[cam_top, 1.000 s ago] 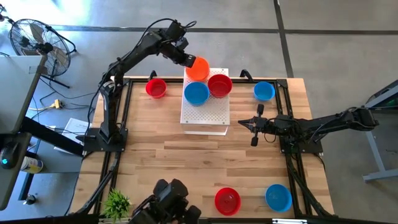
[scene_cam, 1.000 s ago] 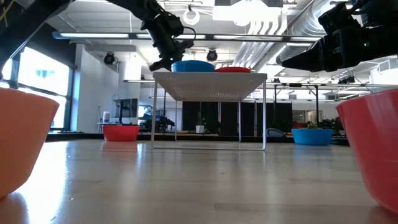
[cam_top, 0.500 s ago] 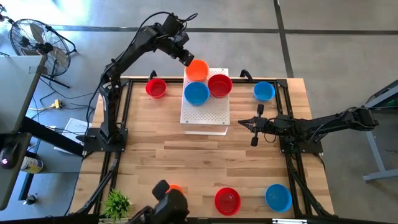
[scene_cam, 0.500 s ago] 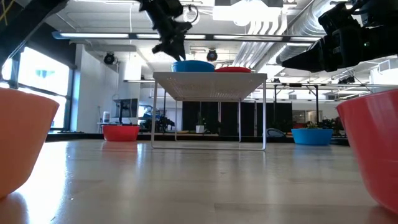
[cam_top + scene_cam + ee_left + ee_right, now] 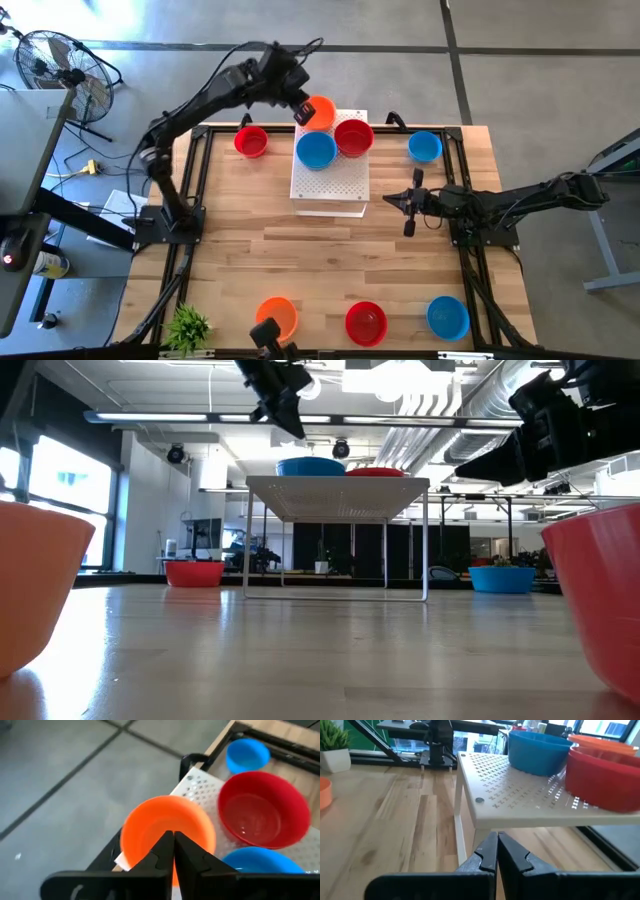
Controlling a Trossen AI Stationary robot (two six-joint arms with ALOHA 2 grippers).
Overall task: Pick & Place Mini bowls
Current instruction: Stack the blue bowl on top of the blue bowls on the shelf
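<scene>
A grey concrete floor [image 5: 520, 60] (crossed by dark seams) lay around the wooden table [image 5: 250, 250]. A fan [image 5: 50, 62] stood at one corner. Beyond were tall windows [image 5: 45, 480], ceiling ducts [image 5: 450, 400] and strip lights [image 5: 170, 417].

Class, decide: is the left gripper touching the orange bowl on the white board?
Apart. In the low view the left gripper hangs clearly above the board.

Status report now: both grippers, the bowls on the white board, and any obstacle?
Left gripper shut, empty, above the orange bowl. Right gripper shut, waiting beside the white board. Orange, red bowl and blue bowl sit on the board. No obstacle seen.
</scene>
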